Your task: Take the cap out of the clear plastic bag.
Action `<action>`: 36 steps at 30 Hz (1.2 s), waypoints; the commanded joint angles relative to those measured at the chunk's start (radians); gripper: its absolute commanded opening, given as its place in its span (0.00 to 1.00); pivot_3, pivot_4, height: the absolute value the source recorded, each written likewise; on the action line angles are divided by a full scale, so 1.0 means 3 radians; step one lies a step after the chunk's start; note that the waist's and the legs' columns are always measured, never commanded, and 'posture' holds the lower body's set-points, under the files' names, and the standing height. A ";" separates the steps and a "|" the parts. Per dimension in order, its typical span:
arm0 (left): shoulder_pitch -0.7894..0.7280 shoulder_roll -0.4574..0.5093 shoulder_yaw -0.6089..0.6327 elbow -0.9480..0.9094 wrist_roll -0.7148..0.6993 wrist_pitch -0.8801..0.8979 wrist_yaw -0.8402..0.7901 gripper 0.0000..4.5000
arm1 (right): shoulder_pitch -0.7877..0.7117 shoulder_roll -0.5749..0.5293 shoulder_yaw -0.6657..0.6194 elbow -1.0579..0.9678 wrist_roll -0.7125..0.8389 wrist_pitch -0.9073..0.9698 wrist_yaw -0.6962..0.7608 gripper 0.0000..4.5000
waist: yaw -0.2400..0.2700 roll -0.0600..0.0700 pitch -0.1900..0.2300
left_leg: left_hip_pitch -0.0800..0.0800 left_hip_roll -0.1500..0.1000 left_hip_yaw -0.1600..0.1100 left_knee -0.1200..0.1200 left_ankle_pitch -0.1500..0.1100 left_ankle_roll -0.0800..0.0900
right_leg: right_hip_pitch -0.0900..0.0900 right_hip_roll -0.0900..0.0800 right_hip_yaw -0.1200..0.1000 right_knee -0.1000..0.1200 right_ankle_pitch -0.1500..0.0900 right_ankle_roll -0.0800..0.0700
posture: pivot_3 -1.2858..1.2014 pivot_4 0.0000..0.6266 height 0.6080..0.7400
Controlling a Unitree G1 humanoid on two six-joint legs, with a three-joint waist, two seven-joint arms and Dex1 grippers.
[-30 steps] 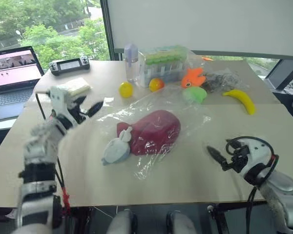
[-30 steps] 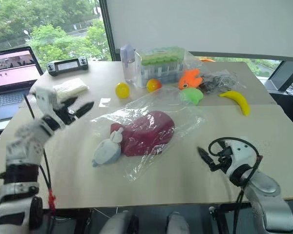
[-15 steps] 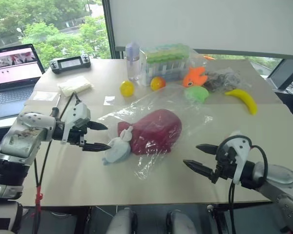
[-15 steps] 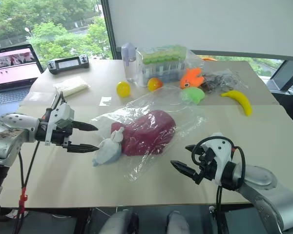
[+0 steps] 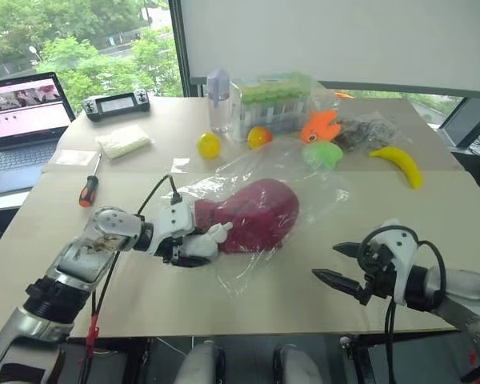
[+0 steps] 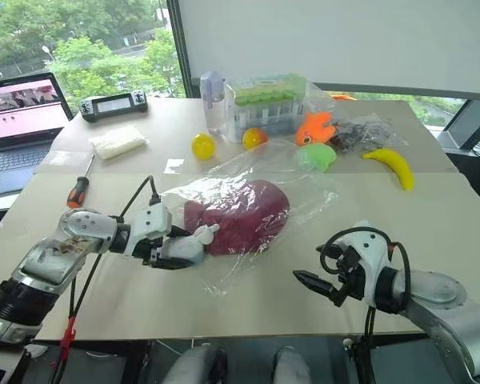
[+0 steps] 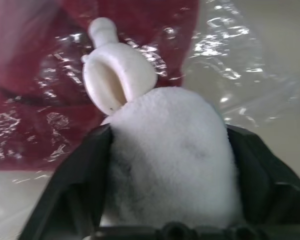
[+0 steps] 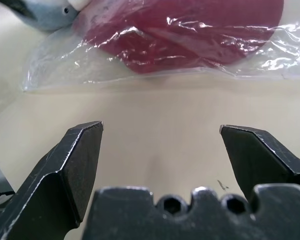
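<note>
Maroon cap [image 5: 252, 214] inside clear plastic bag [image 5: 304, 188]

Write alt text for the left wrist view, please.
The left gripper has its black fingers closed around a pale plush toy. Just beyond it lies the maroon cap inside the clear plastic bag on the table.

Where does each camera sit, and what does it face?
Left eye, right eye: on the head, looking down over both arms at the soft maroon fabric cap in the crinkly clear plastic bag.
Left wrist: along the left pincer, closed on a pale fluffy plush toy.
Right wrist: along the open right pincer, toward cap and bag.
Shared: the cap, in all views.
</note>
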 commanded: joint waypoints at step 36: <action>-0.1800 -0.0831 0.1249 0.4051 0.0715 -0.1519 0.3688 0.03 | -0.0264 0.0422 -0.0200 -0.0165 -0.0519 -0.0158 -0.0873 1.00 | 0.0004 -0.0031 0.0020 | -0.0036 -0.0006 0.0002 0.0038 0.0008 -0.0014 | -0.0008 -0.0002 -0.0008 0.0007 0.0011 0.0017 | 0.52 0.24 1.00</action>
